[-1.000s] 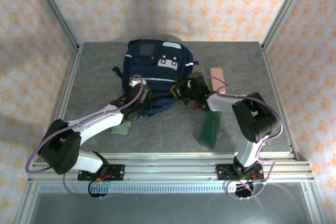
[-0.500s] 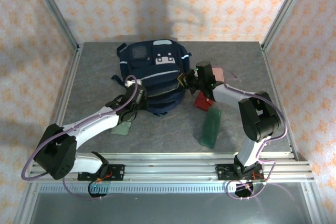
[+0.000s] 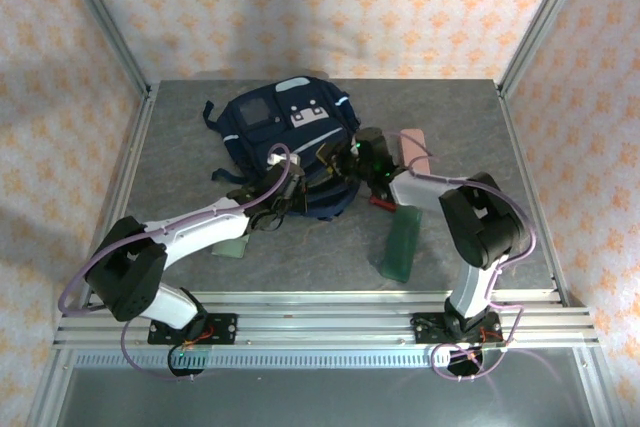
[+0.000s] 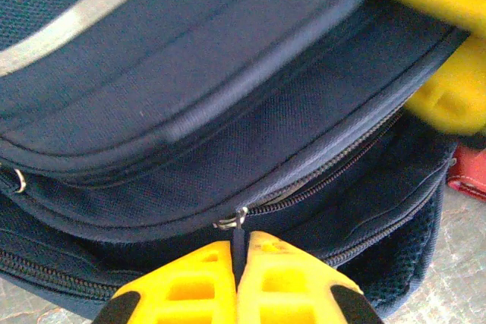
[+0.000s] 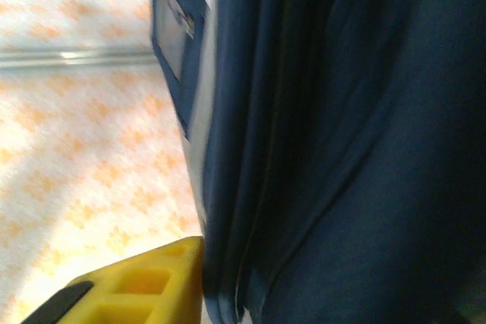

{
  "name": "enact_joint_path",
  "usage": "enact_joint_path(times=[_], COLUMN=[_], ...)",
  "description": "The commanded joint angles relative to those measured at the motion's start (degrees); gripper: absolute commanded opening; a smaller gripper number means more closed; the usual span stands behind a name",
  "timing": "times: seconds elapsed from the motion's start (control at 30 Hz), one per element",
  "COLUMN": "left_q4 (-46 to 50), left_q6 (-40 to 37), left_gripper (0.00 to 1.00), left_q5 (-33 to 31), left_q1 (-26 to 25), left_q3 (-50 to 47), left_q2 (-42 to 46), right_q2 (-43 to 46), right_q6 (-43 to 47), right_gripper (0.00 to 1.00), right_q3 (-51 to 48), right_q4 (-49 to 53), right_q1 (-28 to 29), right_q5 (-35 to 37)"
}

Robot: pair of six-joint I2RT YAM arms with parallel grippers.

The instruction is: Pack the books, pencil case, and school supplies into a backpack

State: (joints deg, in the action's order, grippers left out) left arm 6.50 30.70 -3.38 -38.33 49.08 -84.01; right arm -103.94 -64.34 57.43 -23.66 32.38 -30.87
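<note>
We see the navy backpack lying on the grey table, towards the far side and a little left of centre, its white and light-blue front patches facing up. Both arms reach in to its near edge.

The left gripper sits at the near side of the backpack. In its wrist view, its yellow jaws are pressed together on the metal zipper pull of a partly open zipper that runs across the backpack's dark fabric.

The right gripper meets the backpack's right side. In the left wrist view its two yellow fingers stand apart with the bag's rim between them; we cannot tell whether they press on the cloth. In the right wrist view one yellow finger lies just beside the blue fabric.

The pale pink pencil case lies on the table to the right of the backpack, near the right arm. A small red square item rests just near of that arm's wrist. The slim dark green rectangle lies nearer to us, and the pale green wallet sits beside the left arm, near of the backpack.
</note>
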Motion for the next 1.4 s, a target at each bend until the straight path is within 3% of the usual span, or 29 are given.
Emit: enact_joint_path(times=[0.0,0.1,0.37,0.67,1.03,1.2,1.37], left_q4=[-4.87,-4.95,-1.13,-0.84,-2.83,-1.99,-3.11], left_q6=[1.83,2.54,4.36,3.84,3.48,-0.44,-6.37], left_gripper=[0.00,0.00,0.00,0.00,0.00,0.48,0.64], left_q5=[0.55,-1.08,-6.82,-9.29,-11.85,-6.06,-2.64], left_q1=[-0.87,-0.87,2.20,15.20,27.43,26.56,20.65], left_q3=[-0.05,-1.80,-6.86,-11.25,-3.60,-0.92,-3.63], left_q2=[-0.22,0.54,4.98,9.12,-0.32,1.84,10.81], right_q2=[-1.34,-1.94,1.17,8.23,7.94,5.75,4.07], right_q6=[-1.40,-2.09,-1.31,-2.84,-1.97,-0.02,2.23], right_gripper=[0.16,0.00,0.00,0.00,0.00,0.00,0.00], right_q3=[-1.08,-1.28,-1.77,-5.30,-3.34,0.99,4.56], right_q4=[-3.78,-4.66,-4.26,-7.28,-5.95,-3.45,-0.88], right_q1=[1.97,2.33,0.78,-2.83,-3.19,-3.20,-3.15], right_q5=[-0.15,-0.10,0.81,1.14,-0.12,-1.91,-2.97])
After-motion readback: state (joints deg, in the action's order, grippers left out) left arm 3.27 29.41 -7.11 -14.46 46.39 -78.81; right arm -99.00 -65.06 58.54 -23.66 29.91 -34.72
